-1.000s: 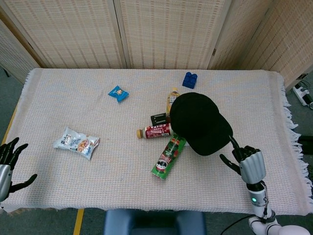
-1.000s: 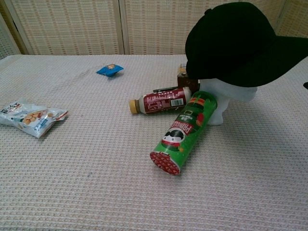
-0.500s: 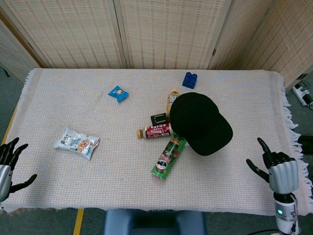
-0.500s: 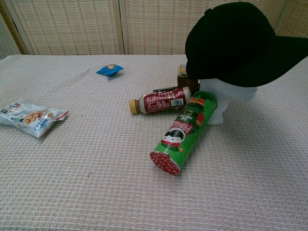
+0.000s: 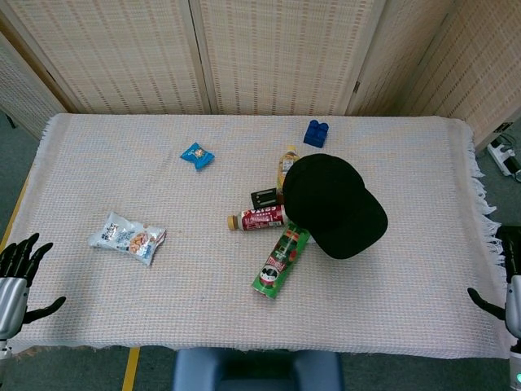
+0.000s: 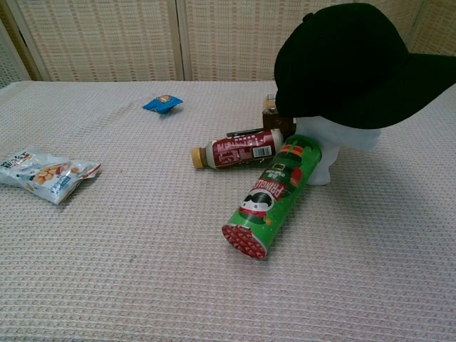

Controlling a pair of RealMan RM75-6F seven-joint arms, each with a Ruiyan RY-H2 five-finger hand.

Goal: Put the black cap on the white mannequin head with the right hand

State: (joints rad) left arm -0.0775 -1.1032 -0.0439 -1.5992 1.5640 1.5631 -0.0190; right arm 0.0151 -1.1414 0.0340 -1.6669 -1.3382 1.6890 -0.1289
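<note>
Right hand (image 5: pixel 513 300) sits at the far right edge of the head view, near the table's front right corner, mostly cut off by the frame; only dark fingertips and a bit of silver palm show, fingers apart, holding nothing. Left hand (image 5: pixel 15 275) is at the front left corner, fingers spread, also w/ nothing in it.

Black fabric baseball cap (image 6: pixel 349 64) sits on the white mannequin head (image 6: pixel 335 146), well apart from the right hand, toward the table centre. From above the cap hides the head fully; brim points front-right. In the chest view only the head's smooth white lower part shows under the brim.

Table (image 5: pixel 407 326) is covered w/ a pale waffle-weave cloth, fringed on the right edge.

Green cardboard tube w/ red end cap (image 6: pixel 271 196), labelled "Pringles", lies on its side, far end touching the mannequin base. Dark red plastic bottle w/ tan cap (image 6: pixel 235 151) lies just behind it; label text too small to read. Small yellowish bottle (image 5: pixel 286 163) and a black flat item (image 5: pixel 264 197) are beside the cap. Blue toy brick (image 5: pixel 316 132), blue snack packet (image 5: pixel 196 155) and white crinkly snack bag (image 5: pixel 128 237) lie apart.
</note>
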